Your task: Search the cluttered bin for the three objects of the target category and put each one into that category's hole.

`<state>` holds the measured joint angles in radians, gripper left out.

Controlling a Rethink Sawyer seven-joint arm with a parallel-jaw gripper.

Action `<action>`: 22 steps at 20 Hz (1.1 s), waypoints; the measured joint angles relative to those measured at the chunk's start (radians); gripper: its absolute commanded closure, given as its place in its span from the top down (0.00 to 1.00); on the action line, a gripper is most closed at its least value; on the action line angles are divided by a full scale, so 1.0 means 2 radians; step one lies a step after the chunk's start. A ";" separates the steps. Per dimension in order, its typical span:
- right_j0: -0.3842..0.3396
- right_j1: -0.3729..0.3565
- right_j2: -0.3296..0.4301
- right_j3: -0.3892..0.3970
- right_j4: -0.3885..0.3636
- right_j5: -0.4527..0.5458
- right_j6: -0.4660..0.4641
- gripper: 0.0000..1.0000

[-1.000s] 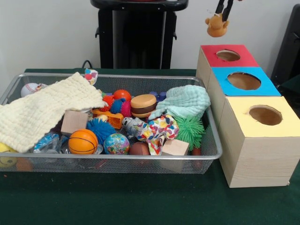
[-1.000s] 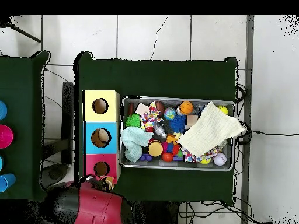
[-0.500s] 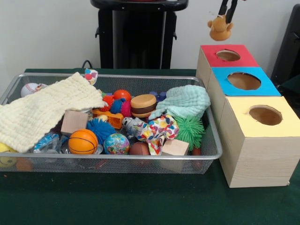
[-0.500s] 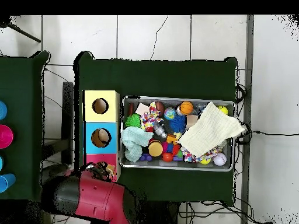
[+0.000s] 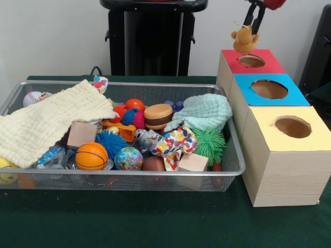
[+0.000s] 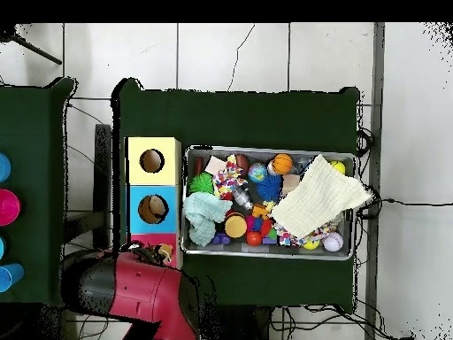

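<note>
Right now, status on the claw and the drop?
Claw shut on orange plush toy. Toy hanging just above the red box, beside its hole, not yet in. Nothing blocking the hole.

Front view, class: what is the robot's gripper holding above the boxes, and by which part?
The gripper holds a small orange-brown toy animal by its top; its body hangs below the jaws, just above the red-topped box.

Orange plush toy (image 5: pixel 244 40) hangs from gripper (image 5: pixel 252 28), just above red box hole (image 5: pixel 251 61).
</note>
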<state>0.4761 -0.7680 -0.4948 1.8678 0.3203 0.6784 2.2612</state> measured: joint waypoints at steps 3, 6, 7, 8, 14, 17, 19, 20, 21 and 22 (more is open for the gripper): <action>0.004 0.011 0.001 0.000 0.000 -0.013 0.000 0.00; 0.008 0.018 0.001 0.000 0.000 -0.023 0.000 0.00; 0.009 0.022 0.001 0.000 0.000 -0.027 0.000 0.00; 0.012 0.026 0.001 0.000 0.001 -0.034 0.000 0.00; 0.023 0.041 0.001 0.000 0.008 -0.051 0.000 0.00; 0.031 0.046 0.001 0.000 0.014 -0.052 0.000 0.00; 0.034 0.046 0.001 0.000 0.016 -0.052 0.000 0.00; 0.036 0.046 0.001 0.000 0.017 -0.052 0.000 0.00; 0.037 0.046 0.001 0.000 0.018 -0.052 0.000 0.00; 0.038 0.046 0.001 0.000 0.018 -0.052 0.000 0.00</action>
<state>0.5520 -0.6752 -0.4933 1.8675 0.3568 0.5741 2.2612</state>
